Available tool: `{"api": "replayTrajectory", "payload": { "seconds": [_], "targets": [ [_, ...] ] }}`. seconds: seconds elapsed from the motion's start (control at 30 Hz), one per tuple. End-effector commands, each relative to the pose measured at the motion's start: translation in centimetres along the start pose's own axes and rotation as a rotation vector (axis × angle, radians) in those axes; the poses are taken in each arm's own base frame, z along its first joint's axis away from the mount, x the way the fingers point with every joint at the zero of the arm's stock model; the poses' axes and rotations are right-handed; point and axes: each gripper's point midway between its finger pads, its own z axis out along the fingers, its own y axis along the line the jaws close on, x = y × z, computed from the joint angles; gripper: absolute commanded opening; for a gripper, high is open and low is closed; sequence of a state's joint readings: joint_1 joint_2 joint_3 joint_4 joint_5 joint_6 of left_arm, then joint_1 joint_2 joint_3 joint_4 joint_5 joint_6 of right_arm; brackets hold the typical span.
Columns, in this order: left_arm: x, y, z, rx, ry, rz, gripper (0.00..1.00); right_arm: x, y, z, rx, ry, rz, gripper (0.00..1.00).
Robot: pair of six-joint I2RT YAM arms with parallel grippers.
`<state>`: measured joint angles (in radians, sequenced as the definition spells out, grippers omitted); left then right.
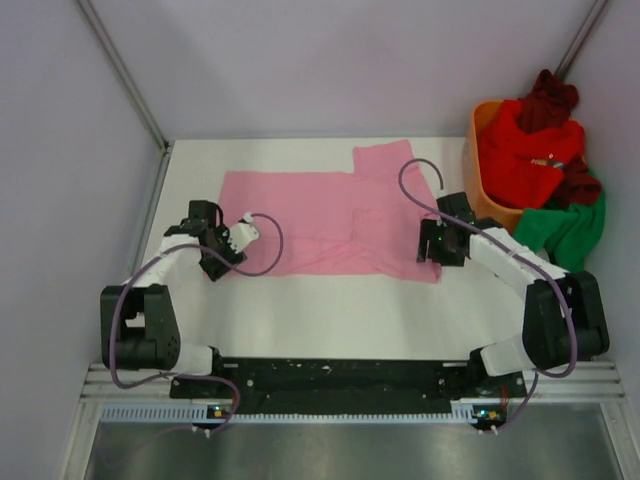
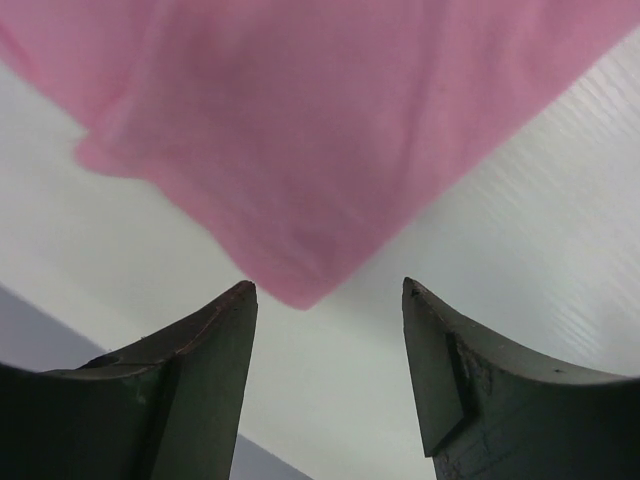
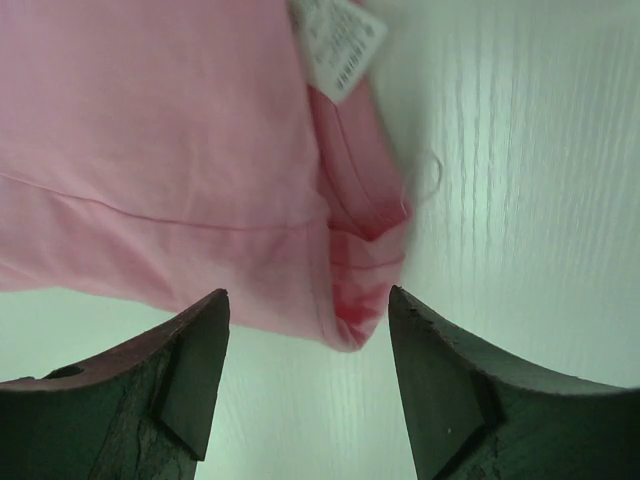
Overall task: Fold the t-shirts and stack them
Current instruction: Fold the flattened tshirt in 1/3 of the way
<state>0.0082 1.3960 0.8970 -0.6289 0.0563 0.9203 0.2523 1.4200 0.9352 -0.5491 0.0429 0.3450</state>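
Plainly, step in hand: a later fold of the light pink t-shirt (image 1: 320, 225), judging from both arms being set at its near corners with nothing gripped yet.
Pink t-shirt: lying partly folded on the white table (image 1: 330, 320), with one sleeve sticking out at the far right. Its near edge faces the arm bases.
Left gripper (image 2: 330, 290): jaws wide apart and holding nothing. A pointed near-left corner of the cloth lies just ahead of the gap, between the two fingertips.
Right gripper (image 3: 307, 292): also spread wide and empty. The near-right corner sits in the gap, showing a stitched hem and doubled layers, and a white care label (image 3: 340, 40) lies further along the edge.
Contact: I cannot tell from either wrist view whether the fingertips touch the cloth or the table.
Other shirts: the bright red shirt (image 1: 520, 150) and dark maroon shirt (image 1: 548, 100) are heaped in the orange basket (image 1: 478, 150) at the far right. The green shirt (image 1: 565, 230) spills over its near side. All three are unfolded.
Progress: early, since one shirt is partly folded, none is fully folded, and no stack can be seen.
Next move calls for: each gripper to go down onto its own corner and pinch every layer there. The right corner looks thicker, so it is the likelier one to slip. Both arms should then lift evenly so the edge carries over straight.
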Motion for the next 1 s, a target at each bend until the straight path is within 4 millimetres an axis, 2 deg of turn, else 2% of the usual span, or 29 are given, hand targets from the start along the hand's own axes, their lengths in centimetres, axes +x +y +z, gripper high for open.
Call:
{"api": "replayTrajectory", "payload": {
  "seconds": [0.0,0.07,0.13,0.2,0.23,0.3,0.33,0.37,0.5,0.67,0.77,0.97],
  "targets": [
    [-0.2,-1.5,2.7,0.035,-0.015,0.128,0.65,1.5,-0.5,1.4,-0.027,-0.011,0.160,0.64],
    [0.1,-1.5,3.5,0.034,-0.001,0.124,0.65,2.1,-0.8,2.2,-0.021,-0.003,0.165,0.61],
    [0.4,-1.4,4.2,0.027,0.020,0.112,0.64,3.3,-0.8,2.8,-0.036,0.039,0.175,0.53],
    [1.0,-1.3,4.8,0.012,0.046,0.102,0.57,4.4,-1.3,3.0,-0.031,0.065,0.204,0.35],
    [1.3,-1.6,5.0,0.018,0.050,0.100,0.50,4.7,-1.7,2.9,-0.024,0.065,0.221,0.24],
    [1.9,-2.4,5.2,0.033,0.061,0.104,0.22,5.1,-2.6,2.4,-0.008,0.047,0.260,0.00],
    [2.2,-2.7,5.2,0.037,0.064,0.107,0.05,5.0,-3.2,2.0,0.002,0.025,0.285,0.00],
    [2.5,-3.0,5.1,0.039,0.066,0.110,0.00,5.0,-3.6,1.6,0.009,0.004,0.309,0.00],
    [4.1,-3.4,3.6,0.030,0.133,0.111,0.00,4.9,-4.6,-0.2,0.003,-0.074,0.415,0.00],
    [5.4,-6.2,0.9,0.118,0.153,0.097,0.00,6.9,-3.4,-1.4,-0.063,-0.048,0.497,0.00],
    [6.8,-8.0,-0.3,0.163,0.182,0.105,0.00,8.1,-3.4,-2.4,-0.066,-0.040,0.522,0.00],
    [8.7,-10.3,-1.1,0.213,0.227,0.094,0.00,10.4,-3.8,-3.3,-0.047,-0.011,0.581,0.00]
  ]
}}
